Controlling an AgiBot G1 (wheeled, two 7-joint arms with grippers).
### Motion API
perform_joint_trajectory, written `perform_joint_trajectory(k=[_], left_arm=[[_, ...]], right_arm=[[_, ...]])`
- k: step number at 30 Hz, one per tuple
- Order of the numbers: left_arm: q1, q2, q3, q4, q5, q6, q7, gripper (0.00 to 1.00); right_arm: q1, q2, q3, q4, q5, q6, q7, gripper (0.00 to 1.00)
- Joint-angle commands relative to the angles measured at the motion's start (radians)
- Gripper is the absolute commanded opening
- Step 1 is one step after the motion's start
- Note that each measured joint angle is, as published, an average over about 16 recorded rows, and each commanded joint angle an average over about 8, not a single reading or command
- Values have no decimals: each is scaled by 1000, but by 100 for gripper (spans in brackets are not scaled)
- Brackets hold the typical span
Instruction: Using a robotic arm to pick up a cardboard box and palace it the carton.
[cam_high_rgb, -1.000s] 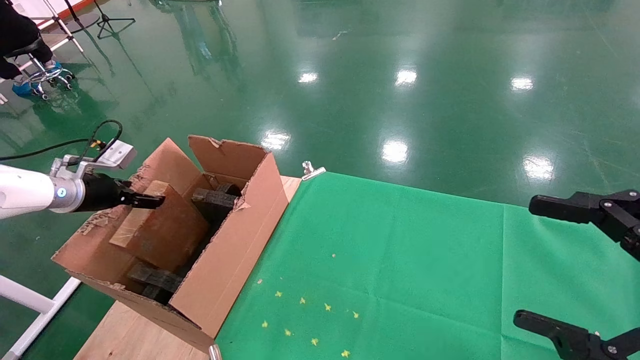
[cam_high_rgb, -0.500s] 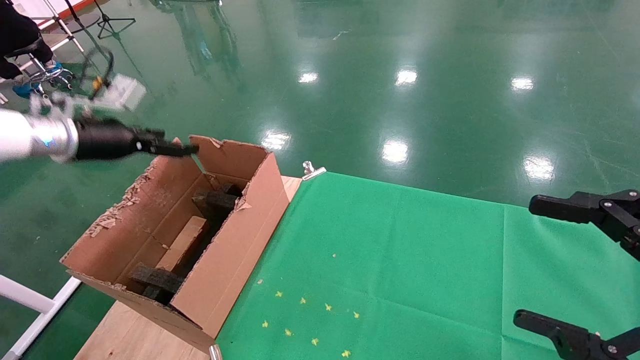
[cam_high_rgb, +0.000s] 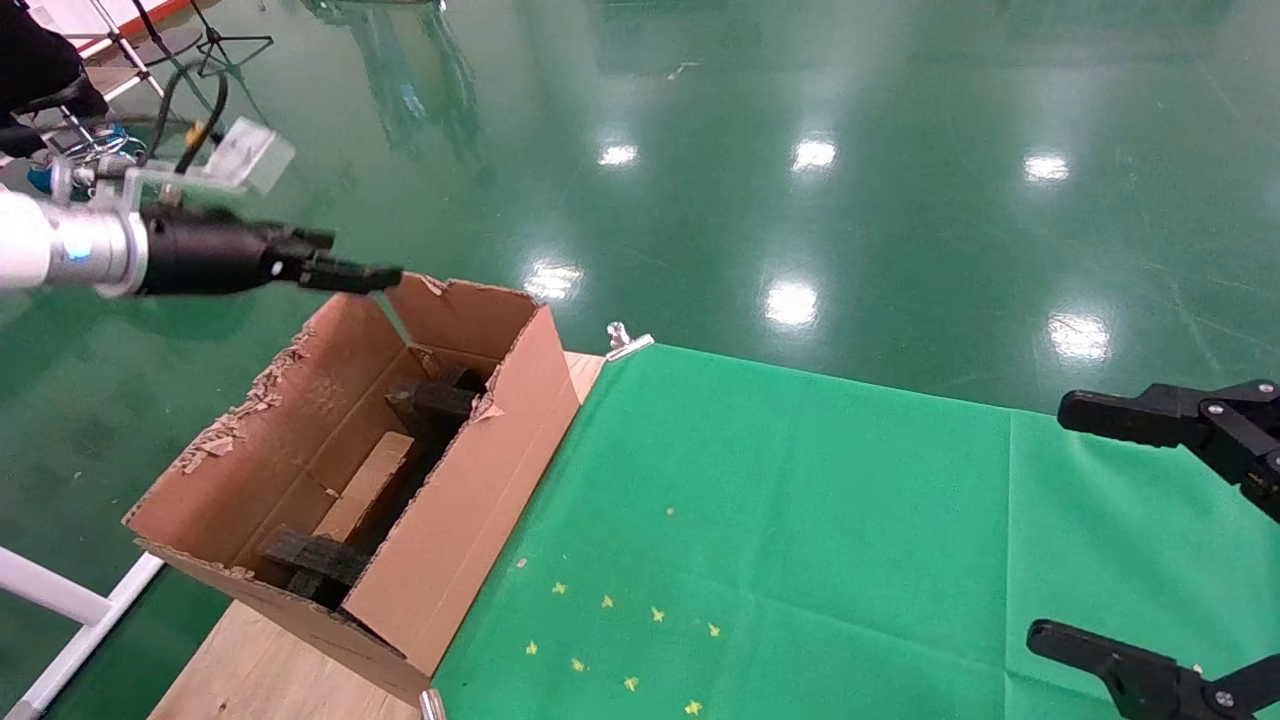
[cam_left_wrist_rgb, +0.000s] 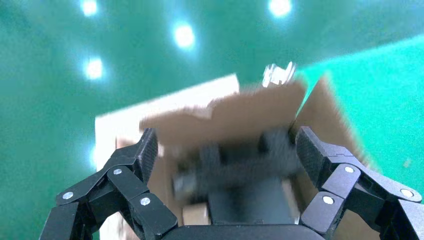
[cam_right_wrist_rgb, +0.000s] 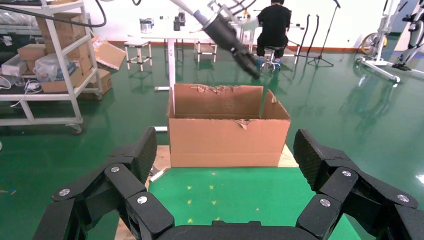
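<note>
1. At the table's left end: carton (cam_high_rgb: 440, 520), flaps up and ragged, beside the green cloth (cam_high_rgb: 800, 520).
2. Left gripper (cam_high_rgb: 345, 272) above the carton's far rim, fingers spread, empty.
3. Right gripper (cam_high_rgb: 1120, 520) over the cloth's right edge, released.
4. Cardboard box (cam_high_rgb: 368, 487) lies inside the carton among dark foam pieces (cam_high_rgb: 430, 400).

Glossy green floor (cam_high_rgb: 800, 120) mirrors ceiling lights; metal shelving (cam_right_wrist_rgb: 60, 65) stands beyond.

This is a big robot lab or workshop. The floor (cam_high_rgb: 800, 120) is shiny green and the ceiling lights gleam in it. A metal rack (cam_right_wrist_rgb: 55, 65) holds boxes and bags. A person (cam_right_wrist_rgb: 274, 22) sits on a stool at a white table (cam_right_wrist_rgb: 170, 37). Tripod stands (cam_right_wrist_rgb: 320, 35) wait nearby.
</note>
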Motion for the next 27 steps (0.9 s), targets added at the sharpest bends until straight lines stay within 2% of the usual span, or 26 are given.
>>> perform_joint_trajectory(k=[1, 27], left_arm=[[18, -2, -7, -26, -25, 9, 5, 100], [356, -37, -128, -483, -483, 161, 90, 100]], right_arm=[[0, 0, 0, 0, 0, 0, 0, 100], [0, 0, 0, 0, 0, 0, 0, 100]])
